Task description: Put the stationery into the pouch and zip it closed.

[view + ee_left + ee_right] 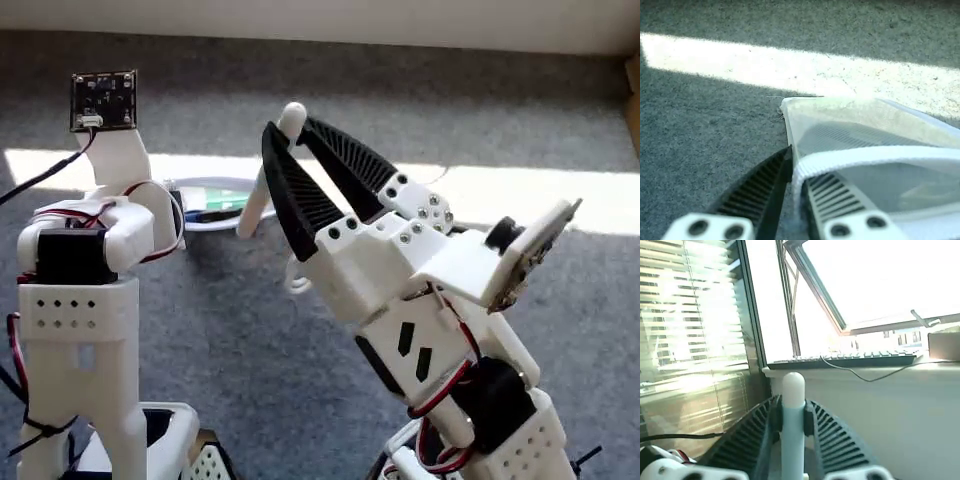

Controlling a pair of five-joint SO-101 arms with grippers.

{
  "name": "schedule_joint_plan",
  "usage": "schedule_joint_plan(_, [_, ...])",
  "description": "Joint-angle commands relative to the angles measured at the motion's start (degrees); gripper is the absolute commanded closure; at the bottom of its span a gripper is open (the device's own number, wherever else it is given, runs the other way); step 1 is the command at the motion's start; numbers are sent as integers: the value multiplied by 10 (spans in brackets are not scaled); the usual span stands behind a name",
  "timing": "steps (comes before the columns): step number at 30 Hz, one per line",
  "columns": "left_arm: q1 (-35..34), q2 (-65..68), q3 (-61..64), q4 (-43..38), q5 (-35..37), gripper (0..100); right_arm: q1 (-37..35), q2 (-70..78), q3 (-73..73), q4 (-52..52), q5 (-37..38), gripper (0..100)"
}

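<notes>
My left claw [796, 167] is closed narrow on the white rim of the pouch [865, 130], one jaw outside and one under the mesh, so the mouth is lifted; the pouch [215, 200] lies on the grey tabletop [250, 350] toward the far edge, left of middle, where a band of sunlight [520, 195] crosses; something blue and green shows in it, though I cannot tell what.

Further right, my right claw [288, 130] is raised off the tabletop and clamps a white pen [255, 200] between its black jaws; from the wrist, that claw [792, 402] holds the pen [793, 385] with its rounded end up toward a window [880, 285]; from above, the pen's lower end sits near the pouch's right side, touching or not I cannot tell.

As I judge it, the task is partway; the pouch is gripped and held ready, perhaps with something already inside; this pen is not yet in; the zip has yet to be drawn shut.
</notes>
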Motion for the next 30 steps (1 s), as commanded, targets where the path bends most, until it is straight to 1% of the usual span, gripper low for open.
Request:
schedule_joint_plan(1, [11, -9, -14, -8, 6, 994, -6, 9, 44, -109, -6, 992])
schedule_joint_plan(11, [8, -9, -14, -8, 5, 994, -3, 52, 226, -333, -4, 992])
schedule_joint_plan(19, [8, -9, -14, -8, 5, 994, -3, 62, 302, -393, -6, 993])
schedule_joint_plan(22, [8, -9, -14, -8, 5, 994, -3, 63, 313, -396, -9, 988])
schedule_joint_plan(24, [8, -9, -14, -8, 5, 994, -3, 64, 315, -394, -47, 971])
schedule_joint_plan(26, [7, -9, -14, -8, 5, 994, -2, 64, 313, -382, -93, 902])
schedule_joint_plan(28, [7, -9, -14, -7, 5, 994, -2, 64, 311, -327, -113, 816])
schedule_joint_plan(30, [7, -9, -14, -6, 5, 994, -2, 58, 308, -274, -121, 769])
